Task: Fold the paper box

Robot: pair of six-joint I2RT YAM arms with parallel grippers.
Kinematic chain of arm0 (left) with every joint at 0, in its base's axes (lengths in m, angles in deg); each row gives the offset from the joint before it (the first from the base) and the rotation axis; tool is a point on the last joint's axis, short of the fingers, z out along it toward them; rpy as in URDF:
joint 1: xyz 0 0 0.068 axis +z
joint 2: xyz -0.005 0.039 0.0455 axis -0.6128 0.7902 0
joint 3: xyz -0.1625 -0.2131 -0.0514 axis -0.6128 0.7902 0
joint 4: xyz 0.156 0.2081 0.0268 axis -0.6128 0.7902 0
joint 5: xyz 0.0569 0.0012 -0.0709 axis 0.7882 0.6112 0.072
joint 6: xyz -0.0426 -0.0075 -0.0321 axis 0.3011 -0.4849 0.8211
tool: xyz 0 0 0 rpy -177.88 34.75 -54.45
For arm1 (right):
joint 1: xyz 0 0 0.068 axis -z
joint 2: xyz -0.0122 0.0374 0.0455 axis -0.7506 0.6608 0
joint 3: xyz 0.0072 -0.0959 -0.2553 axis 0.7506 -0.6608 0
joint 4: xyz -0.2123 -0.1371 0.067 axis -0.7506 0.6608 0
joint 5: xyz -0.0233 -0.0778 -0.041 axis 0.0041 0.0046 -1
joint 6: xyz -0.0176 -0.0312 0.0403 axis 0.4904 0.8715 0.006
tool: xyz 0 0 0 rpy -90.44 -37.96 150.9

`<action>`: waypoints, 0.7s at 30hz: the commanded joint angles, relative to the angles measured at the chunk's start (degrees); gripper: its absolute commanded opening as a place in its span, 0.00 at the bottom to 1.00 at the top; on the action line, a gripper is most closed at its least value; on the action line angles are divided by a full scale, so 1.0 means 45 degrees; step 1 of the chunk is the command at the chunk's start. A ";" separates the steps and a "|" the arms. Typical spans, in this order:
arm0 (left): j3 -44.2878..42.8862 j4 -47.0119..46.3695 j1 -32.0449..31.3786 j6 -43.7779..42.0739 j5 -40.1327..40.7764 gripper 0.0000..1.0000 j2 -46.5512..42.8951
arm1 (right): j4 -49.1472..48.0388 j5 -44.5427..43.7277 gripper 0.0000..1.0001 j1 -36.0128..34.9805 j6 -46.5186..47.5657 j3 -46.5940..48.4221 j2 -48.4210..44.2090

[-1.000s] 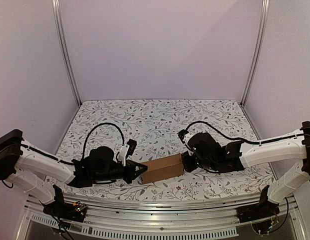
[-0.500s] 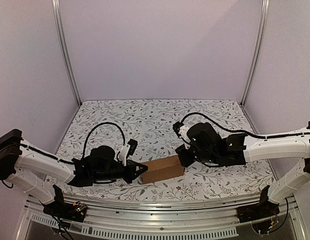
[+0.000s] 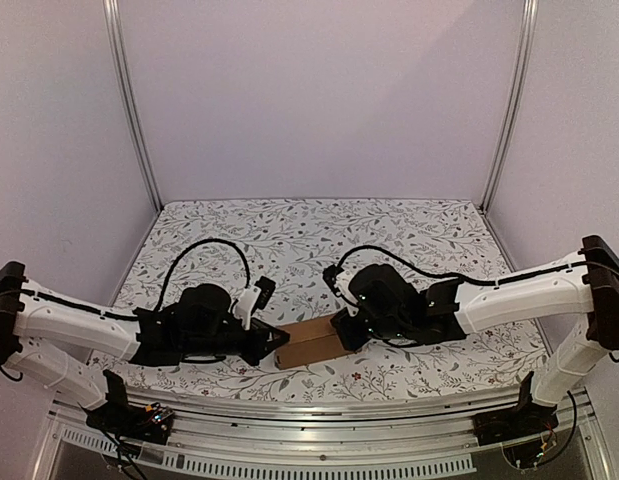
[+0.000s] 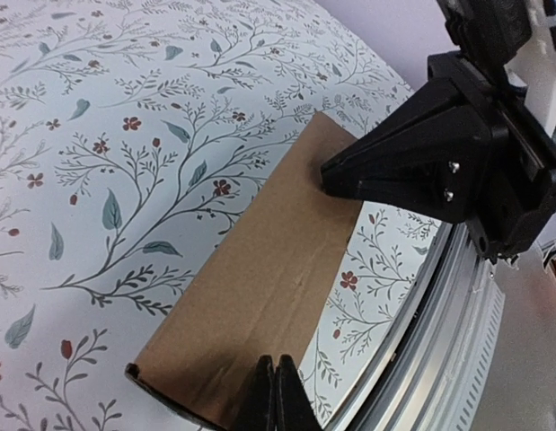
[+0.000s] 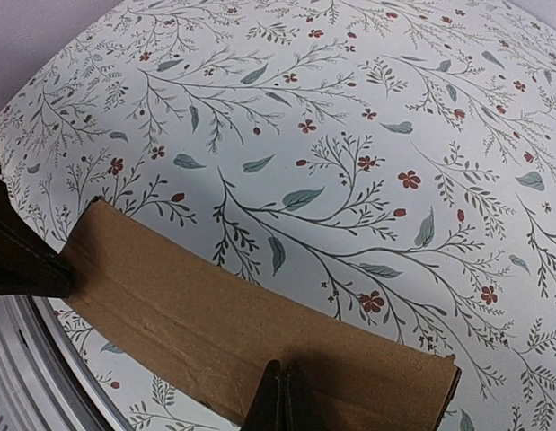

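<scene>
floral tablecloth | lilac walls | metal front rail

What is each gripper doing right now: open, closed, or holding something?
Left gripper: closed, its tips at one end of the plain brown cardboard box.
Right gripper: closed, its tips near the box's opposite end.

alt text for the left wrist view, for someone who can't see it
A brown cardboard paper box lies on a floral tablecloth, its near edge at the tips of the shut left gripper. The black right gripper meets the box's far end, close to the table's metal edge.
</scene>
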 commanded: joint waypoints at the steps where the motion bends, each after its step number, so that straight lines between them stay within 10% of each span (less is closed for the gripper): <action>1: -0.0564 0.1856 0.0121 -0.0443 0.0564 0.00 -0.0875 | 0.0156 0.0253 0.00 -0.0056 -0.0388 -0.0529 0.0457; 11: -0.0136 0.2683 0.0204 -0.0373 0.1548 0.00 -0.2757 | 0.0160 0.0378 0.00 -0.0058 -0.0317 -0.0427 0.0456; 21: 0.0965 0.0353 0.0252 0.0529 0.0530 0.00 -0.0134 | 0.0150 0.0496 0.00 -0.0055 -0.0389 -0.0441 0.0568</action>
